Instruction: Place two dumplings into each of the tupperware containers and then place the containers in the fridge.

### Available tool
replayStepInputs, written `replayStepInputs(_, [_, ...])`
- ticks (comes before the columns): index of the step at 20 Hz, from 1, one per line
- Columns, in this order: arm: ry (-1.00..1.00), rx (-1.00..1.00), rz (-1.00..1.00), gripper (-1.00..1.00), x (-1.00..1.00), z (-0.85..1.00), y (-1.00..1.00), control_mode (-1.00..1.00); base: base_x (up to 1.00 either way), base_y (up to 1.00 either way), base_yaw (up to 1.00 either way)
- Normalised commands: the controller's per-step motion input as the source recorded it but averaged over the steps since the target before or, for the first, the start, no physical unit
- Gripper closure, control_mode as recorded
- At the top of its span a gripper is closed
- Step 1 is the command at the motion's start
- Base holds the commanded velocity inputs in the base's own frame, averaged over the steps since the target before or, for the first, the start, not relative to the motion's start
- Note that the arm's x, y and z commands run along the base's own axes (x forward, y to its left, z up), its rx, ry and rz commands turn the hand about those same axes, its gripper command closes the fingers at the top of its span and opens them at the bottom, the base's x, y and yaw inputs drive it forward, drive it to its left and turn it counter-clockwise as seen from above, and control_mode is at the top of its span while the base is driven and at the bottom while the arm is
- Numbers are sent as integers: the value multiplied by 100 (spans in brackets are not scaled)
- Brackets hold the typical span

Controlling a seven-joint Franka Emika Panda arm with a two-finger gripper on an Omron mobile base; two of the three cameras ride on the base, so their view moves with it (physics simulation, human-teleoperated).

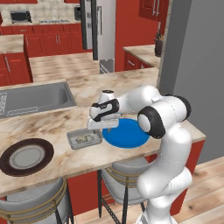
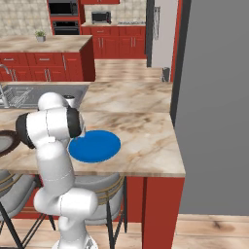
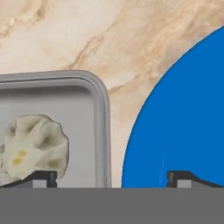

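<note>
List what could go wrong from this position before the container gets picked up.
1. The open hand straddles the tupperware container's corner rim, one fingertip over a dumpling, the other over the blue plate; closing here might pinch the dumpling or slip off the rim.
2. The container sits right beside the plate, so lowering may nudge either.

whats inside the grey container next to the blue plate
The tupperware container holds pale dumplings; the hand view shows one dumpling clearly. The open gripper hovers above its rim beside the blue plate, hiding part of the inside.
</note>
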Motion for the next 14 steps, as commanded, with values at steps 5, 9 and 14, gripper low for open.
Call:
replayStepInputs(5, [0, 0, 14, -100, 39, -31, 0, -100, 0, 0, 0])
replayStepInputs(9, [0, 0, 8, -100, 6, -27, 4, -100, 0, 0, 0])
replayStepInputs(14, [1, 0, 6, -100, 0, -22, 6, -100, 0, 0, 0])
